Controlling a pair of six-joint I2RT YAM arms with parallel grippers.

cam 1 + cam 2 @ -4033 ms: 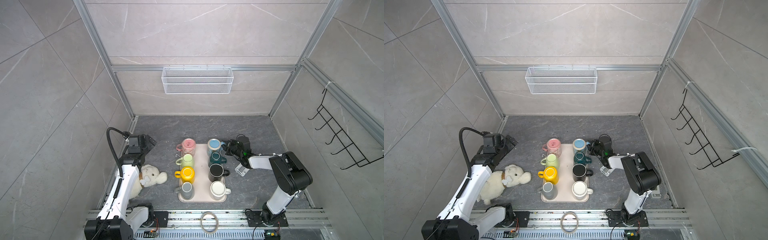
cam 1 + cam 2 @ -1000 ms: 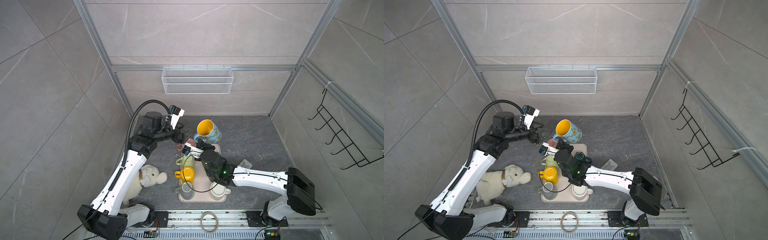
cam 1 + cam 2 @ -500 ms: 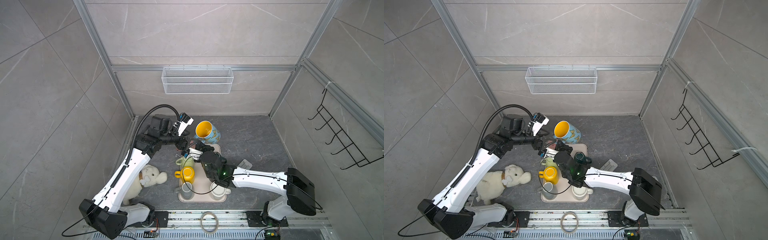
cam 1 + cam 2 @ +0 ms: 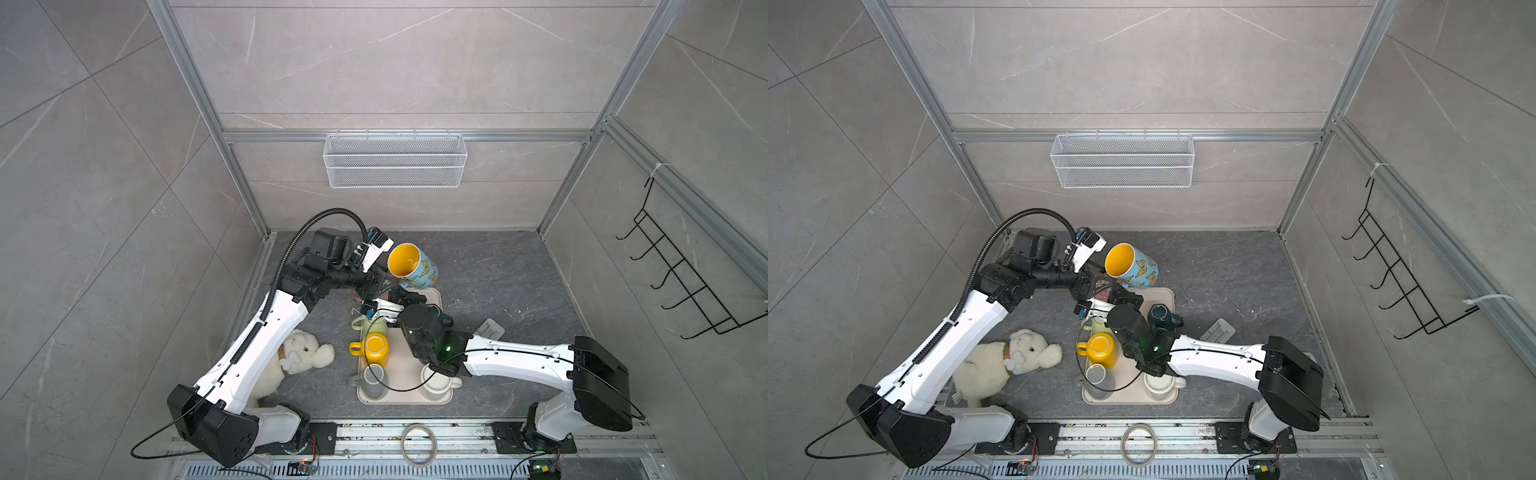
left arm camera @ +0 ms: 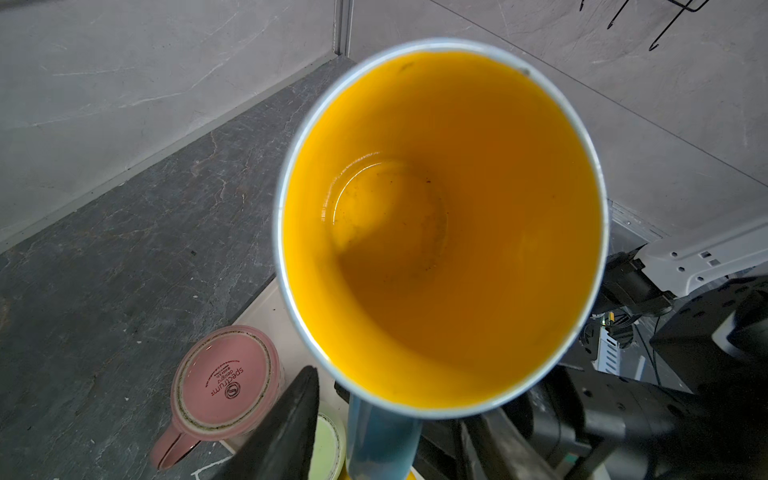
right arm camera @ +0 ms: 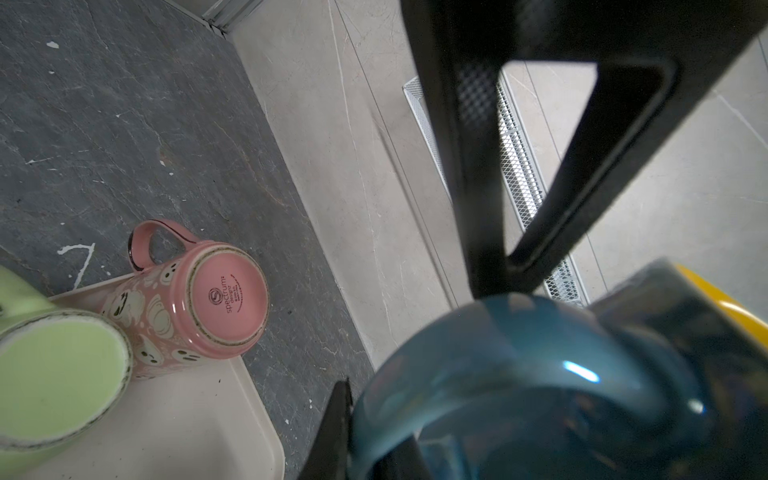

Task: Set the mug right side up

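Mid-flip, looked like a handover: my right jaws gripped the handle of the mug (image 4: 412, 266), tilted in the air above the far end of the tray (image 4: 405, 401), mouth facing my half-open left jaws, which probably had to close next.

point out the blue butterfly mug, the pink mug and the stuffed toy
blue butterfly mug (image 5: 440, 224): left wrist view, on its yellow inside wall
pink mug (image 6: 226, 297): right wrist view, on its upturned base
stuffed toy (image 4: 1032, 348): in a top view, on its head
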